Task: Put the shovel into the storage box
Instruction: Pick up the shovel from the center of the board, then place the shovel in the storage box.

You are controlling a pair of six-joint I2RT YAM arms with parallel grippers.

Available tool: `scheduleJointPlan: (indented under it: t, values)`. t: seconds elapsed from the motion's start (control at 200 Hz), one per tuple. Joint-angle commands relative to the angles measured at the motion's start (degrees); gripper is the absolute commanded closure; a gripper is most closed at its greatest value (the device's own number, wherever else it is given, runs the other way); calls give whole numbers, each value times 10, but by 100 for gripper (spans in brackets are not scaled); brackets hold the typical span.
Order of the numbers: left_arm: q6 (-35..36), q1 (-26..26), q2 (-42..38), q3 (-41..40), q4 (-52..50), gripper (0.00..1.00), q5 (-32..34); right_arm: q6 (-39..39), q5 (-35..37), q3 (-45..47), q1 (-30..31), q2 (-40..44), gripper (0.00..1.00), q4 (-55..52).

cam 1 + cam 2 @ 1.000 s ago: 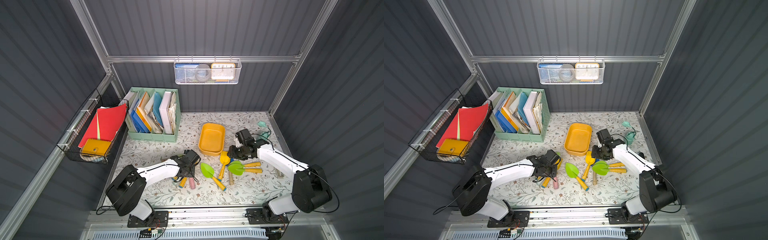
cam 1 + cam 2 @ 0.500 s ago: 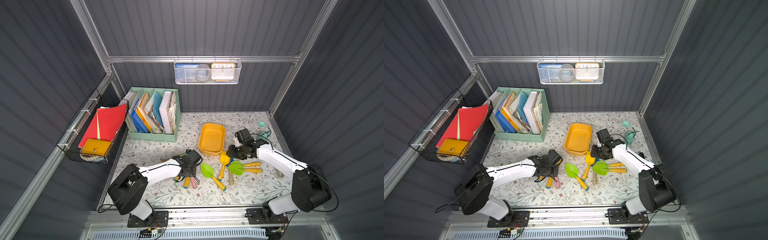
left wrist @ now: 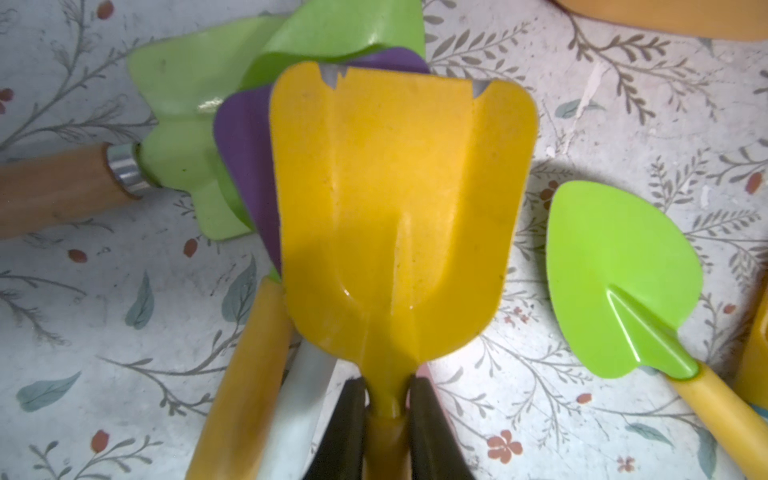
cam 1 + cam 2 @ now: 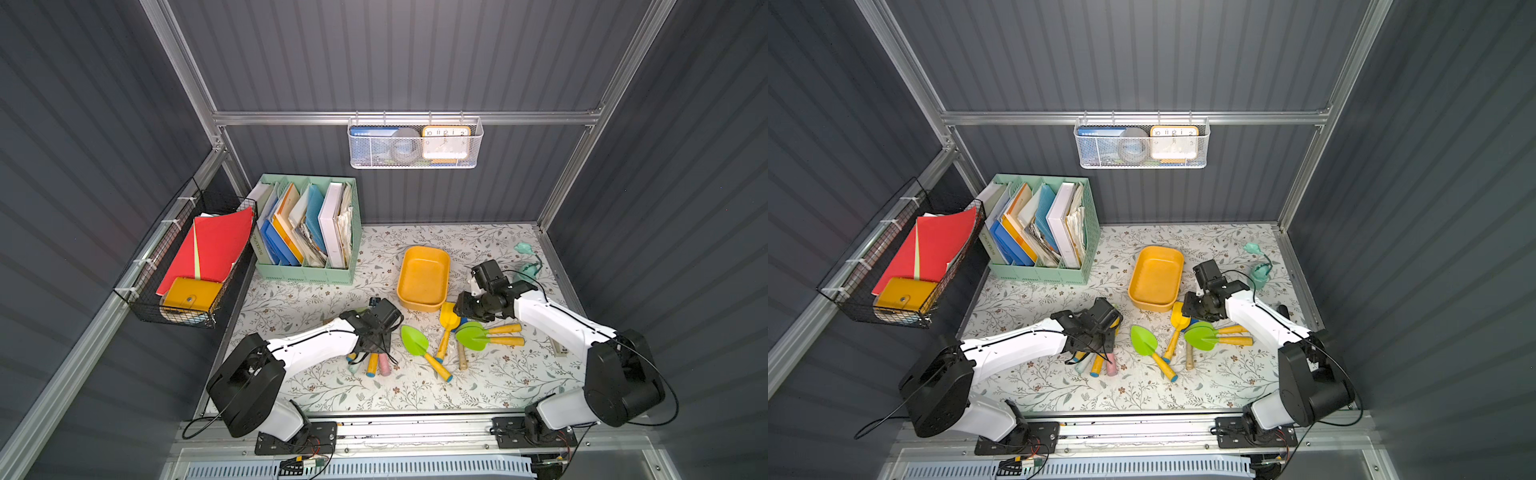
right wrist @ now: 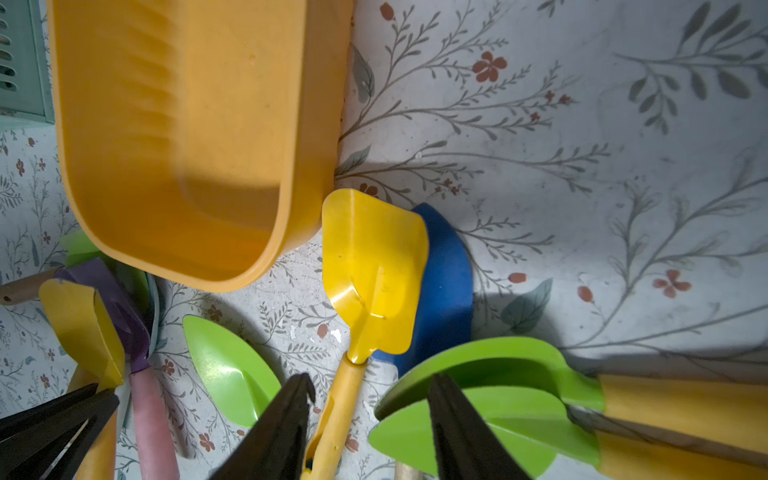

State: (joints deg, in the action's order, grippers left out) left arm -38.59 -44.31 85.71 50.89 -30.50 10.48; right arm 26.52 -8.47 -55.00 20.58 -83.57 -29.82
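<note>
Left end effector [image 3: 387,384] clamps yellow shovel [image 3: 399,208] neck; storage box [image 4: 422,278] rim near

- Low and long, the left arm [image 4: 311,347] stretches from its near-left base toward the middle, wrist tipped down
- And the left gripper [image 3: 386,409] is pinched tight on the neck of the yellow shovel [image 3: 399,199], black fingers [image 3: 345,432] pressing either side
- Now the right arm [image 4: 552,322], reaching from the near-right base, far and leftward, wrist angled down
- There the right gripper [image 5: 370,415] hangs with jaws parted
</note>
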Motion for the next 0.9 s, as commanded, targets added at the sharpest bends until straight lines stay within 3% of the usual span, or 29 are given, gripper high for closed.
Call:
scheduleJointPlan:
  t: [0.0, 0.265, 0.465, 0.71, 0.895]
  values:
    - [-12, -1, -29, 29, -18, 93, 6, 5, 10, 5, 0, 13, 48, 1]
    - [-13, -1, -39, 77, -22, 95, 14, 15, 19, -5, -2, 1, 48, 19]
    - [-15, -1, -4, 145, -18, 94, 11, 20, -3, -47, -3, -36, 48, 14]
    - [58, 8, 144, 343, -41, 91, 49, 26, 3, -45, -3, -18, 48, 11]
    - [100, 44, 247, 461, -32, 94, 22, 29, 29, -9, -5, 12, 48, 9]
